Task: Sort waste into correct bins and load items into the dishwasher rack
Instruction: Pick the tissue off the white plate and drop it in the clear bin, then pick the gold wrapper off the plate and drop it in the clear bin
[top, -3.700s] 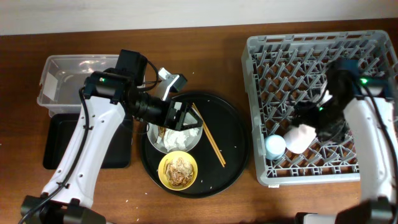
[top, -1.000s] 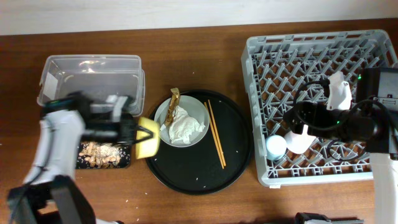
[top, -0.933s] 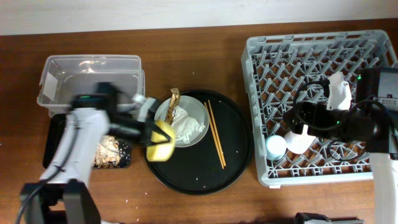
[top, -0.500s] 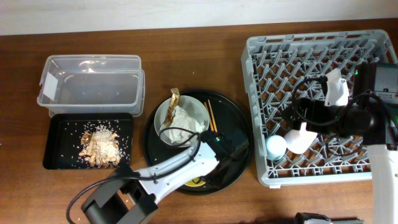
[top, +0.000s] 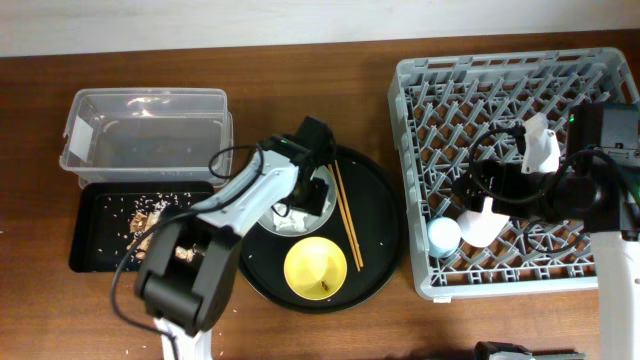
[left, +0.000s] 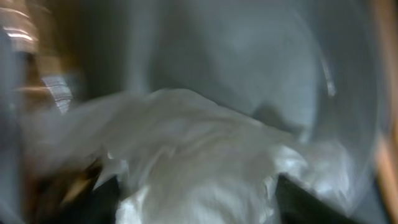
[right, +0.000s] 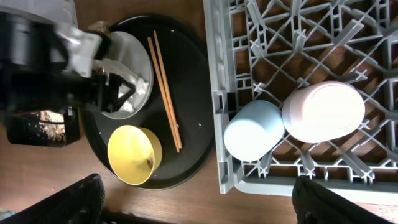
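My left gripper (top: 308, 188) is low over the grey-white plate (top: 325, 197) on the big round black tray. Its open fingers sit either side of the crumpled white napkin (left: 199, 149). The gold-brown wrapper (left: 28, 81) is a blur at the plate's left edge. The yellow bowl (top: 315, 267) stands upright at the tray's front, with the chopsticks (top: 346, 215) to its right. The rice scraps (top: 150, 215) lie in the flat black tray (top: 90, 245). The blue cup (right: 254, 131) and pink cup (right: 323, 111) sit upside down in the grey rack (top: 500, 80). My right gripper (right: 199, 208) is open and empty above the rack's front left.
The clear tub (top: 145, 135) stands at the back left, touching the flat black tray. The round black tray (top: 385, 230) lies between the bins and the rack. A few scraps dot the wood in front of the flat tray.
My left arm has come down to the plate. The yellow bowl now stands uncovered on the tray. The right arm has risen.
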